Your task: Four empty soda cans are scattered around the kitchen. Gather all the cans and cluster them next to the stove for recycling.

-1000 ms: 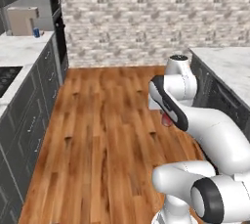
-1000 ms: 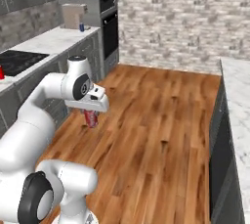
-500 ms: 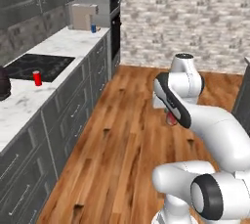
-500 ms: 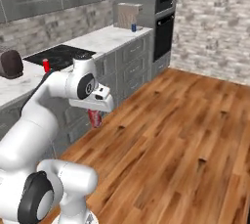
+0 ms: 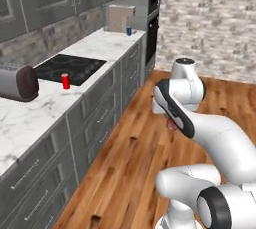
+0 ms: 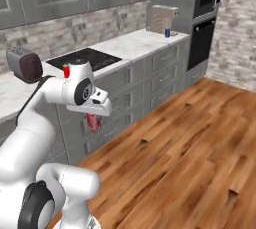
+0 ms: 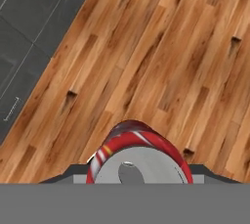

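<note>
Meanwhile, a toaster (image 5: pixel 19 83) lay on the marble counter (image 5: pixel 30 118) left of the black stove (image 5: pixel 70 68), a red soda can (image 5: pixel 65 80) stood on the counter just beside the stove, and a blue soda can (image 5: pixel 129 31) stood further along the counter beyond the stove, beside a tan box (image 5: pixel 120 18). Right of the stove and off the counter, the gripper (image 6: pixel 93 122) was clenched on a second red can (image 7: pixel 139 157), holding it above the wooden floor (image 6: pixel 190 138) before the grey cabinets (image 6: pixel 135 88).

Even, soft rendered light fills all views, with only faint shadows, no glare, and slightly coarse, blurry detail throughout.
</note>
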Controlling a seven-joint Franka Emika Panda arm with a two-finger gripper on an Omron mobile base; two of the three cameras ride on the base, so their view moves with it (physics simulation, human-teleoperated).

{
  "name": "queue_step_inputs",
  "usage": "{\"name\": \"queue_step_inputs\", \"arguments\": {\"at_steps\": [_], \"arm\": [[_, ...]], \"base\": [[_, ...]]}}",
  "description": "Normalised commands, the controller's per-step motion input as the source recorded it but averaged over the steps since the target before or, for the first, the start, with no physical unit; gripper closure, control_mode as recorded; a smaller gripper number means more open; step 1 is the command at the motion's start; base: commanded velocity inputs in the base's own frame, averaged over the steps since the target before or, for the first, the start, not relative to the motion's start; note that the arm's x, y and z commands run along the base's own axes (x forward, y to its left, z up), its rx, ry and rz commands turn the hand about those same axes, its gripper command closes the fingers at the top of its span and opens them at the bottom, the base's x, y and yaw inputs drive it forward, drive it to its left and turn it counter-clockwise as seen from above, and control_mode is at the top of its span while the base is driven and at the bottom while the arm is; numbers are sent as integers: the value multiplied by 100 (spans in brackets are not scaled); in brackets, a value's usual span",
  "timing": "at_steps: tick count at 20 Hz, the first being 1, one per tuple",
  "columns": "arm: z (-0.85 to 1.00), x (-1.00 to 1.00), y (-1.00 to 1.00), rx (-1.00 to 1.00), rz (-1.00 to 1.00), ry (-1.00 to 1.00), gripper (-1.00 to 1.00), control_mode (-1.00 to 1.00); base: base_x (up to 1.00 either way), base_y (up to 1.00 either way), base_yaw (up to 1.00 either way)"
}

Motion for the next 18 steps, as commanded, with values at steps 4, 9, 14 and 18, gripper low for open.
{"name": "queue_step_inputs", "arguments": {"at_steps": [4, 9, 14, 18], "arm": [[0, 0, 0, 0, 0, 0, 100, 100], [0, 0, 0, 0, 0, 0, 100, 100], [0, 0, 0, 0, 0, 0, 100, 100], [0, 0, 0, 0, 0, 0, 100, 100]], "base": [[100, 0, 6], [84, 0, 26], [43, 0, 44], [43, 0, 44]]}}
